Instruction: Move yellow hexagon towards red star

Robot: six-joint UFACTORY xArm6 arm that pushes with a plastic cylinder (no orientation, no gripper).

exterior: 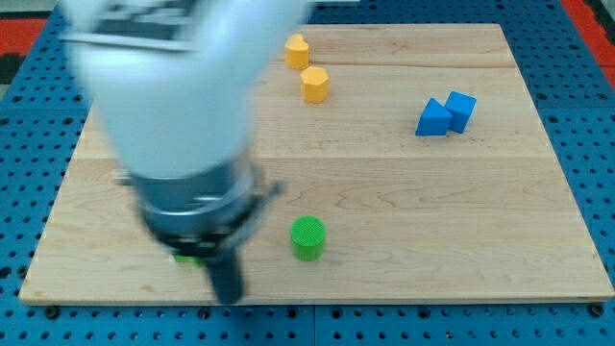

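My tip (228,294) rests near the wooden board's (404,221) bottom edge, left of the green cylinder (308,237); blue pegboard (577,115) surrounds the board. No pincer fitted.

green cylinder (308,237) bottom centre | 2 blue blocks (446,114) touching, right

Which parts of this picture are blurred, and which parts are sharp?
In the camera view, the arm is motion-blurred, and my tip is smeared too; the yellow hexagon, green cylinder and blue blocks look sharp, under even light.
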